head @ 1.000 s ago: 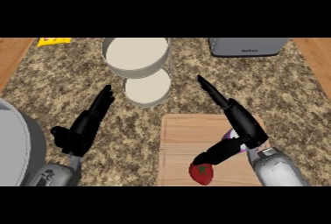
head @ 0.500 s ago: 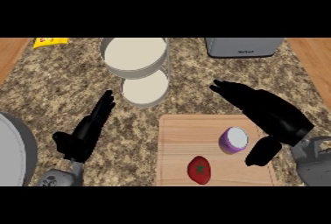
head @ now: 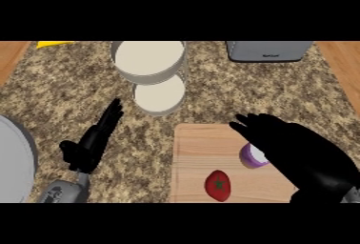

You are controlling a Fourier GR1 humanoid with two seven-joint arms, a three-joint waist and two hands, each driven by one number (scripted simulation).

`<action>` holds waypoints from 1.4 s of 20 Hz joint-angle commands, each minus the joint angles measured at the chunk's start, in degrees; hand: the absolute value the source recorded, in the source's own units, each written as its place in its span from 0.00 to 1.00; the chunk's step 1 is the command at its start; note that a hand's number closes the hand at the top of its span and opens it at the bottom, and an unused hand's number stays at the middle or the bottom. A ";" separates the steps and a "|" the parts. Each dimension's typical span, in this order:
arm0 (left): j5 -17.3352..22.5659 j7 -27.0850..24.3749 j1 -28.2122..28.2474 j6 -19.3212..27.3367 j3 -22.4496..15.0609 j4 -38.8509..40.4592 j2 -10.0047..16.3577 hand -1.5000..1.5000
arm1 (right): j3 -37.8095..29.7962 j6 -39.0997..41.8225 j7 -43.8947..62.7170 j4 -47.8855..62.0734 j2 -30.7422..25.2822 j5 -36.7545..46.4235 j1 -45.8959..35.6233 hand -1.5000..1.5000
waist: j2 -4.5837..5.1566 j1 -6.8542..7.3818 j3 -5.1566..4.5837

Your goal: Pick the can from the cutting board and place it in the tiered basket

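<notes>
A speckled stone kitchen counter (head: 63,90), seen from steeply above.

On the near right lay a pale wooden cutting board (head: 200,152). The can (head: 247,157), small with a purple rim and a light top, stood upright on the board's right half. A red fruit or vegetable (head: 218,185) lay just nearer on the same board.

The robot's right hand (head: 299,150) hung over the can from the right and hid its right side. The fingers were spread and pointed toward the far left, and none were curled round the can. Whether the palm touched the can could not be told.

The left hand (head: 91,143) rested at the near left, well apart from the board. Its fingers were straight, held together and pointing away, and it held nothing.

The tiered basket (head: 150,59) stood far of the board, left of centre. It showed as two round cream tiers, one overlapping the other, with nothing seen in them.

A grey appliance (head: 269,50) sat at the far right.

Judged from this, the task was at its start. The hand had reached the can, but the grasp, the lift, the carry across to the basket and the release were all yet to be done.
</notes>
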 commanded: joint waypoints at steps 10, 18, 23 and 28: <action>-3.06 0.85 -0.19 -1.74 0.92 0.37 -1.70 0.50 | 3.15 2.08 8.60 2.08 6.68 14.63 3.25 0.00 | 0.34 0.81 -0.05; -3.39 2.85 2.68 -3.24 3.18 -4.84 -1.84 0.50 | 1.33 -4.78 -6.04 10.33 8.45 23.76 11.29 0.00 | 0.32 0.95 0.00; -3.89 2.50 0.68 -5.01 5.35 -1.63 -3.07 0.50 | 2.89 -6.17 -6.51 15.17 13.37 31.81 11.02 0.00 | 0.34 0.90 -0.02; -7.35 -4.08 1.85 -5.14 4.33 3.52 -5.76 0.50 | -1.04 -8.13 -14.19 20.52 10.54 34.19 12.88 0.00 | 0.39 0.79 -0.02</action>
